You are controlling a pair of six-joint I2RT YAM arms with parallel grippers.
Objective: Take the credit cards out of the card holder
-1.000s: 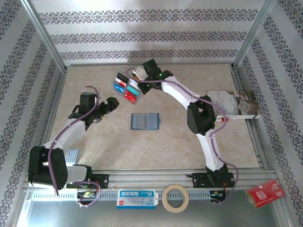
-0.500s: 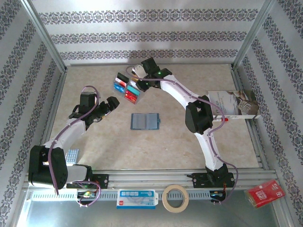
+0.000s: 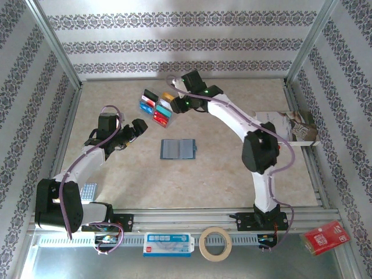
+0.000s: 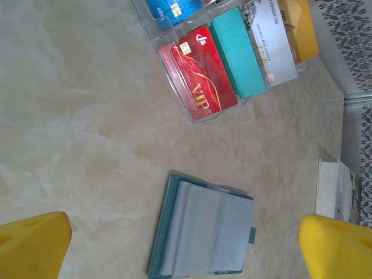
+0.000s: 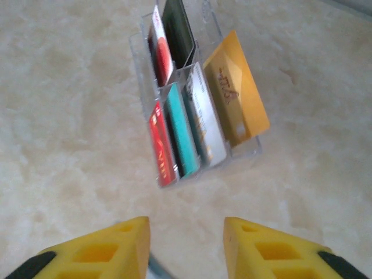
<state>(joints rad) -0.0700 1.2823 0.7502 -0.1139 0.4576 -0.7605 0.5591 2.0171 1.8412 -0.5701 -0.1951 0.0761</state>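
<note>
Slate-blue rectangular bifold card holder (image 3: 178, 149): lies open and flat near the middle of the beige marbled bench (image 3: 221, 180).
Assorted thin plastic credit cards (image 5: 183, 136) (red, teal, silver-white, gold-orange, blue, black): stand in a clear plastic compartment rack (image 5: 250, 152), well apart from the holder, toward the far wall.
Left tool (image 3: 136, 129): yellow fingers spread wide, holding nothing, to the holder's left.
Right tool (image 5: 185, 244): fingers parted, holding nothing, just beside the rack.

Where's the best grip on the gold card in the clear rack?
Probably pinch the gold card by its free top edge, coming from above the clear rack: it stands leaning in the end slot, bottom edge boxed in, white card close on one face.
</note>
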